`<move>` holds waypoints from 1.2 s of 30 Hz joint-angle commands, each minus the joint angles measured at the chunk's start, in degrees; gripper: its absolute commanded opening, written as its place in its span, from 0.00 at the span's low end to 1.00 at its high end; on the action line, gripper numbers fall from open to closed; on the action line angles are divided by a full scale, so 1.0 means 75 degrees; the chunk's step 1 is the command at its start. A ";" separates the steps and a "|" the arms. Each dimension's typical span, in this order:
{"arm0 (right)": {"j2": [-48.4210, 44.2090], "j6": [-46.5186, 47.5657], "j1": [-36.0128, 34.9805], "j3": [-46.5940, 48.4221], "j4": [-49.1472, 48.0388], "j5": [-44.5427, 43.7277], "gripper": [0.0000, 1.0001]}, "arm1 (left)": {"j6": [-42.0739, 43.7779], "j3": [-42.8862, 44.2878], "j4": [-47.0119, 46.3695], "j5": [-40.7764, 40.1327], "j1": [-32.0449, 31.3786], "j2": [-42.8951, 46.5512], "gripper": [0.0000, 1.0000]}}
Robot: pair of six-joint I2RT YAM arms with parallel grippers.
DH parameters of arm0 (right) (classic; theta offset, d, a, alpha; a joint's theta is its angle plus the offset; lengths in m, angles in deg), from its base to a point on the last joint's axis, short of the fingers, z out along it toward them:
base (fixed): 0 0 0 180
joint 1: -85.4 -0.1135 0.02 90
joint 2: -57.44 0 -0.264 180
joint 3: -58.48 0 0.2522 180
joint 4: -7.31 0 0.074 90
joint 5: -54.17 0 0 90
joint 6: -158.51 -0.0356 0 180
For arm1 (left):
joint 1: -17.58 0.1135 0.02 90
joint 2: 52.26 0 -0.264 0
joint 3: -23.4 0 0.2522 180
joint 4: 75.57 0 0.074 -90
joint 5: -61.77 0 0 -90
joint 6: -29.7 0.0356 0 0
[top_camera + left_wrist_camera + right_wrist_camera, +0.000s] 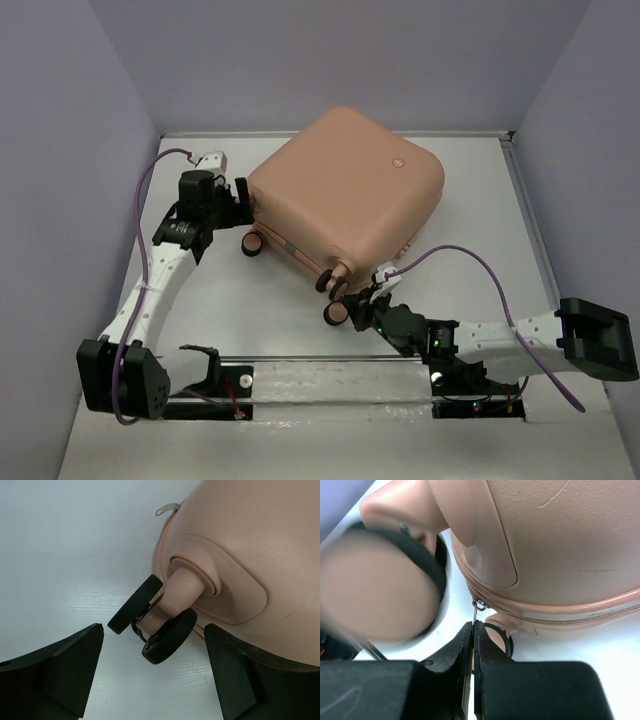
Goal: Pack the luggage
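White table (260,320), luggage (345,195), left end effector (154,630) apart, right end effector (473,628) clamped on half-hidden zipper pull (476,611)

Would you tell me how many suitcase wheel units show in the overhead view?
3. One wheel unit is at the suitcase's left corner; a second and third are close together at its near corner. A fourth may be hidden.

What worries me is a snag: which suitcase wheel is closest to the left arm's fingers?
The twin wheel at the luggage's left corner, just ahead of the open left fingers; the other two visible wheels sit near the right fingers.
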 commanded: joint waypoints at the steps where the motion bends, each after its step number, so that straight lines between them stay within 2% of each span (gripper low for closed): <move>1: 0.0000 -0.0192 -0.0258 0.0323 -0.0773 0.0743 0.07 | 0.0452 0.0412 -0.0329 0.0594 -0.0002 -0.0644 0.92; 7: -0.0035 -0.0192 -0.0258 0.0288 -0.0773 0.0767 0.07 | 0.0592 0.0682 -0.0517 0.0547 -0.0002 -0.1183 0.86; 9: -0.0035 -0.0192 -0.0258 0.0299 -0.0750 0.0779 0.07 | 0.0616 0.0788 -0.0575 0.0593 -0.0002 -0.1289 0.80; 11: -0.0023 -0.0204 -0.0258 0.0299 -0.0726 0.0755 0.07 | 0.0627 0.0753 -0.0739 0.0896 -0.0002 -0.1406 0.61; 12: -0.0023 -0.0215 -0.0258 0.0311 -0.0703 0.0744 0.07 | 0.0627 0.0718 -0.0809 0.1014 -0.0002 -0.1418 0.48; 13: -0.0023 -0.0215 -0.0258 0.0311 -0.0679 0.0732 0.07 | 0.0604 0.0613 -0.0937 0.1120 -0.0002 -0.1430 0.18; 14: -0.0058 -0.0215 -0.0258 0.0311 -0.0668 0.0720 0.07 | 0.0592 0.0566 -0.0973 0.1226 -0.0002 -0.1418 0.06; 19: -0.0350 -0.0215 0.0045 0.0346 -0.0504 0.0965 0.07 | 0.0370 0.0273 -0.1021 0.1612 -0.0224 -0.1266 0.06; 23: -0.1053 -0.0087 0.0841 0.0358 0.0103 0.1422 0.07 | -0.0051 -0.0511 -0.1114 0.1871 -0.1137 -0.0798 0.06; 24: -0.1217 -0.0052 0.1145 0.0358 0.0210 0.1574 0.07 | -0.0307 -0.0606 -0.1126 0.1813 -0.1742 -0.0716 0.06; 26: -0.1545 0.0147 0.1230 0.0416 0.0631 0.1517 0.07 | -0.0578 -0.0886 -0.1254 0.2022 -0.2215 -0.0447 0.06; 30: -0.1091 0.0184 0.1230 0.0640 0.0939 0.1388 0.07 | -0.1504 -0.1567 -0.2098 0.2492 -0.2919 0.0128 0.06; 34: -0.0177 -0.0180 0.1230 0.0242 -0.0231 0.0863 0.07 | -0.2020 -0.2012 -0.2765 0.2492 -0.3773 0.0409 0.06; 36: -0.0059 0.0204 0.1299 0.0403 -0.0199 0.0825 0.07 | -0.2079 -0.2071 -0.2813 0.2434 -0.3893 0.0480 0.06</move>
